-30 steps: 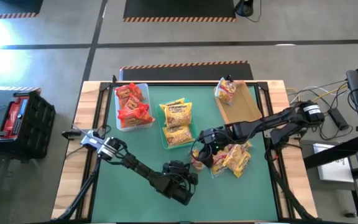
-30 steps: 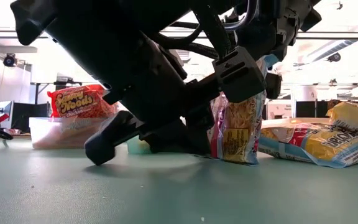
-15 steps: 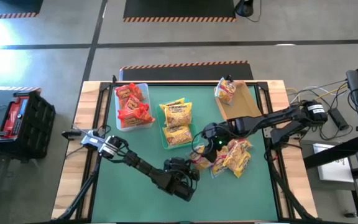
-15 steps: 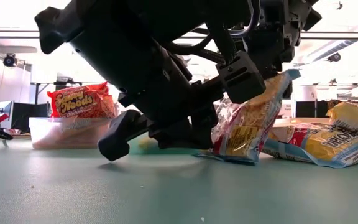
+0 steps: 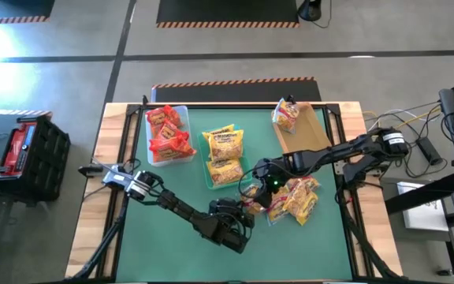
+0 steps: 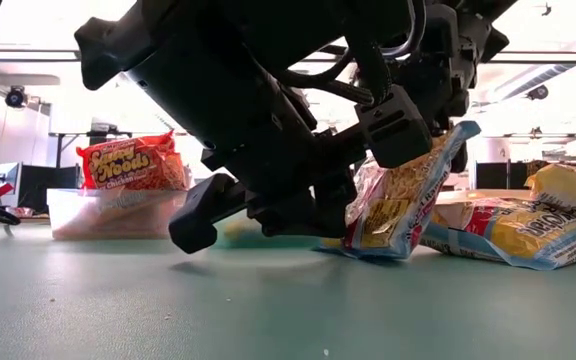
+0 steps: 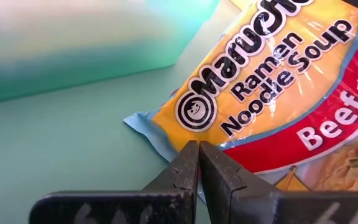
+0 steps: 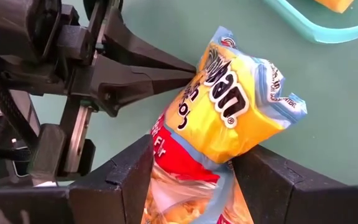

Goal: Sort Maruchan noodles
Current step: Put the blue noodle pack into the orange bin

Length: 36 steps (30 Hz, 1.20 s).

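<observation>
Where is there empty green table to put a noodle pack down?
The green mat is bare along the near edge, left of the left gripper, and below the clear bin. It is crowded mid-right, where both grippers hold one beef packet beside the loose pile.

The high view hangs well above the table [image 5: 172,237], facing straight down and taking in all four edges plus the floor around. The low view sits at table height at one edge, looking level across into the room, very near both arms. The left wrist view looks past shut fingers [image 7: 197,162], almost touching a beef packet [image 7: 278,81]. The right wrist view looks down between its fingers [image 8: 129,180] on that same packet, which all four views share.
</observation>
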Available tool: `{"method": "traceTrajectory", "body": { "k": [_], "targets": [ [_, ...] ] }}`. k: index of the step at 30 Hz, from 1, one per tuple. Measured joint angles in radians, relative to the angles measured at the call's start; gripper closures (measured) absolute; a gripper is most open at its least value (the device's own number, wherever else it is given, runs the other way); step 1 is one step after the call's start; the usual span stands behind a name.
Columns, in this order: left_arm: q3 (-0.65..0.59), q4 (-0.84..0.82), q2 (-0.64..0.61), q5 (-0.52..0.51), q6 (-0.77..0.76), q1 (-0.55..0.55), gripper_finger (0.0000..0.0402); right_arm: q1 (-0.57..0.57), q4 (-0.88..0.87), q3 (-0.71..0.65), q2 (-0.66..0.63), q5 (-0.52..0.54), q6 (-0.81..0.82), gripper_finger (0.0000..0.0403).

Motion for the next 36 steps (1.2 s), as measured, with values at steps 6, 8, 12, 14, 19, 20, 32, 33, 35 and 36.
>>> {"method": "traceTrajectory", "body": {
  "k": [6,8,12,14,19,20,32,33,35,36],
  "targets": [
    [-0.001,0.001,0.000,-0.001,-0.004,0.000,0.0402,0.000,0.002,0.000,0.004,-0.001,-0.021,0.0204],
    [-0.001,0.001,0.000,-0.002,-0.005,0.000,0.0402,0.000,0.001,0.000,0.003,-0.002,-0.021,0.0212],
    [-0.001,0.001,0.000,-0.005,-0.006,-0.005,0.0402,0.000,-0.002,0.000,0.003,-0.002,-0.022,0.0238],
    [-0.001,0.000,0.000,-0.008,-0.006,-0.010,0.0402,0.000,-0.002,0.000,0.003,-0.002,-0.022,0.0252],
    [-0.001,0.001,-0.002,-0.014,-0.015,-0.029,0.0401,0.000,-0.002,0.001,0.000,-0.010,-0.025,0.0275],
    [-0.001,0.002,-0.002,-0.014,-0.020,-0.033,0.0401,0.000,-0.002,0.001,-0.002,-0.011,-0.027,0.0277],
    [-0.002,-0.036,-0.019,-0.086,-0.121,-0.100,0.0402,0.001,-0.032,-0.001,-0.028,-0.014,-0.051,0.0290],
    [-0.002,-0.039,-0.022,-0.099,-0.129,-0.106,0.0402,0.001,-0.035,-0.001,-0.029,-0.015,-0.054,0.0290],
    [-0.002,-0.046,-0.029,-0.122,-0.147,-0.115,0.0402,0.001,-0.046,-0.001,-0.036,-0.027,-0.057,0.0291],
    [-0.002,-0.046,-0.033,-0.132,-0.148,-0.121,0.0402,0.001,-0.048,-0.001,-0.039,-0.035,-0.058,0.0291]
  ]
}}
